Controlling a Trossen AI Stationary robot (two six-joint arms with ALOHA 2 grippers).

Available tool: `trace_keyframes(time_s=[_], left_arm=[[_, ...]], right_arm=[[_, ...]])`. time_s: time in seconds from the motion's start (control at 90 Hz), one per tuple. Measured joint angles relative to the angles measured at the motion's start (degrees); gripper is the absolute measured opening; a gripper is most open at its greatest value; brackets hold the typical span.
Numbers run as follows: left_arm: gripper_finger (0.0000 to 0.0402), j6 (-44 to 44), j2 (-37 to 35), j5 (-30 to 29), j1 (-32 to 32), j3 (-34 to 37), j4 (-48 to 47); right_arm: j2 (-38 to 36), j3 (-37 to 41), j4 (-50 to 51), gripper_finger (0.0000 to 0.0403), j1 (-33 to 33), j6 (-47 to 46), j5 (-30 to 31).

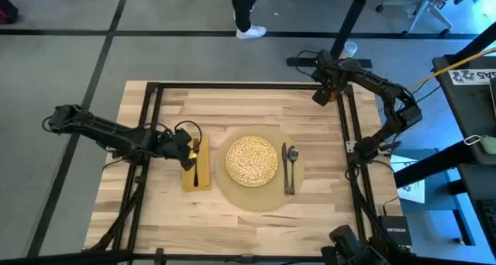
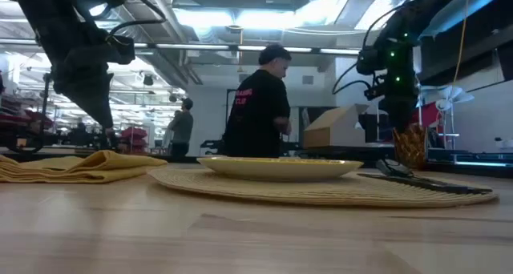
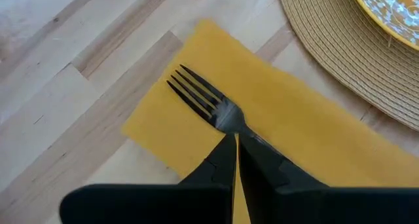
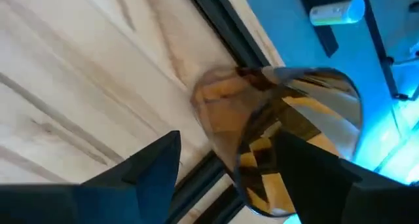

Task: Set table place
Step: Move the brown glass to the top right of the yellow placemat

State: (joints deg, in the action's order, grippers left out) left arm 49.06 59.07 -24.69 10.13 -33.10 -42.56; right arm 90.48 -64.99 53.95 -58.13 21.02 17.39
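A round tan placemat [image 1: 256, 195] lies mid-table with a yellow speckled plate [image 1: 252, 160] on it. To its left, a mustard napkin [image 1: 190, 181] lies flat, and a dark fork [image 3: 203, 96] rests on top of it. My left gripper [image 3: 236, 149] is shut above the fork. At the table's far right corner, my right gripper [image 4: 226, 152] is open. An amber glass [image 4: 288, 119] stands below and between its fingers, by the black rail. My left gripper hovers over the fork's neck [image 3: 237, 124], just behind the tines, with nothing between its two fingers. The fingers slant down from the table's left side. The fork lies flat on the napkin. My right gripper has one finger [image 4: 157, 165] clear of the glass. The other finger [image 4: 308, 171] covers the glass wall, so I cannot tell whether it touches.
A dark spoon and knife [image 1: 288, 166] lie on the placemat right of the plate. Black rails [image 1: 232, 85] frame the tabletop. A person [image 2: 256, 106] stands beyond the far edge. Bare wood lies near the front edge.
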Motion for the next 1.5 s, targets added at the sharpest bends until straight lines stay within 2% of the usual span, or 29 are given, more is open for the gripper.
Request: trace_keyframes(time_s=[0.167,0.289,0.456,0.578,0.622,0.822,1.156,1.5], left_arm=[[0.0,0.45,0.0,0.01,0.0,0.0,-0.02],[0.0,0.48,0.0,0.0,0.0,0.0,0.0],[0.0,0.46,0.0,0.0,0.0,0.0,-0.01],[0.0,0.44,0.0,0.0,0.0,0.0,0.0],[0.0,0.44,0.0,0.0,0.0,0.0,0.01],[0.0,0.44,0.0,0.0,0.0,0.0,-0.01],[0.0,0.44,0.0,0.0,0.0,0.0,0.01],[0.0,0.44,0.02,-0.02,0.0,0.0,0.16]], right_arm=[[2.29,0.01,0.03,0.021,-0.05,0.94,-0.08],[3.16,0.02,0.5,0.018,-0.07,2.8,-0.57],[3.32,0.02,1.67,0.01,0.02,5.04,-4.25],[3.32,0.02,2.0,0.0024,0.02,6.81,-4.55],[3.32,0.02,2.03,0.0011,0.02,7.6,-4.55],[2.43,0.07,3.97,0.0011,2.4,8.85,-8.74],[-4.1,0.07,5.56,0.0002,12.1,9.57,-16.41],[-4.83,0.07,7.35,0.0003,24.84,2.32,-12.94]])
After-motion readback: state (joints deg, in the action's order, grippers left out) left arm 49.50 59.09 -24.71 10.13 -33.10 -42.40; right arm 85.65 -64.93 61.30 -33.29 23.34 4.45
